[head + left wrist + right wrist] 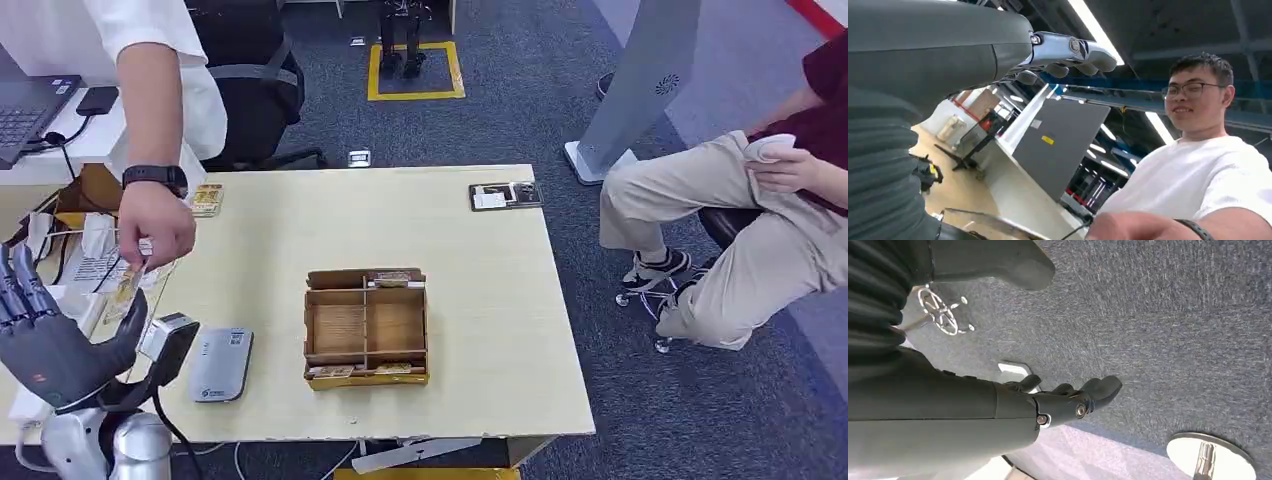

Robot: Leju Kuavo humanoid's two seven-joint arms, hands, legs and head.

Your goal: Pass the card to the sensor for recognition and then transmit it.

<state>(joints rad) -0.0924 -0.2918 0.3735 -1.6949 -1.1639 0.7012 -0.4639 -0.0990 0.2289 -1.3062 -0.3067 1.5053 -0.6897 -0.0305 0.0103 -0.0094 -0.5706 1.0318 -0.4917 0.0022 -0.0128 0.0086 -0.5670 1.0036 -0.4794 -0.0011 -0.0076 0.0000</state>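
I can read no brand or writing anywhere: the print on the card [127, 287], on the grey sensor [221, 364] and on the black tray [507, 195] is too small and blurred to make out. In my left wrist view a yellow label [1048, 140] sits on a grey panel, and its text is unreadable too.

My left hand [48, 335] is raised at the table's [480, 300] left edge, palm facing away from me, fingers spread and holding nothing. The card hangs just at one o'clock from it, pinched in a person's hand [155, 225] that reaches down from twelve o'clock; that wrist wears a black watch [155, 176]. The card is close above my thumb, but I cannot tell whether it touches it. The sensor lies flat on the table at three o'clock from my hand, just beyond a small black and silver device [168, 340] beside my thumb.

A brown cardboard box [366, 326] with dividers stands in the middle of the table, with cards along its near and far edges. More cards [207, 199] lie at the table's far left corner.

My right hand [1068, 400] hangs over blue carpet, fingers loosely apart and gently curved, with nothing in them.
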